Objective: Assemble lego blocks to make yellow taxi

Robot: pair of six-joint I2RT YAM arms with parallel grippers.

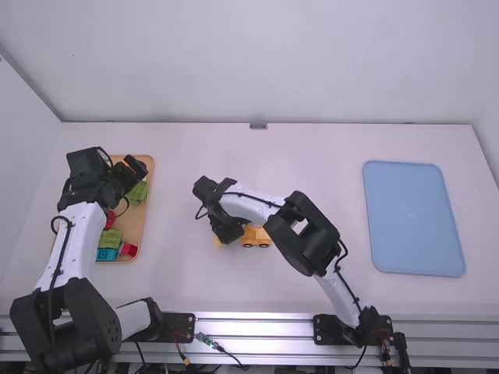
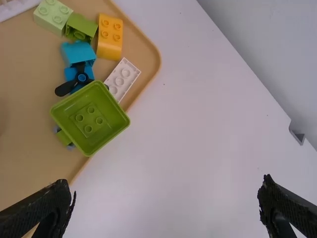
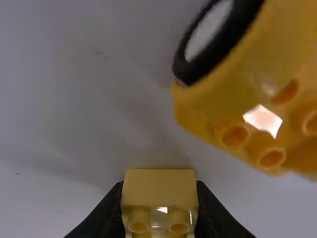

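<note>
In the high view, the right tool (image 1: 224, 234) is clamped on a small yellow block (image 3: 158, 191); the yellow wheeled car (image 1: 256, 234) sits just beside, at three o'clock. At the desk's (image 1: 312, 164) nine o'clock, the left tool (image 1: 136, 167) hangs over the tan tray (image 1: 150, 167), fingers wide apart.

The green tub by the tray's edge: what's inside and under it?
Inside the green tub are four round studs. Under it, a small green piece and a grey-blue bit peek out; the tub covers the rest.
</note>
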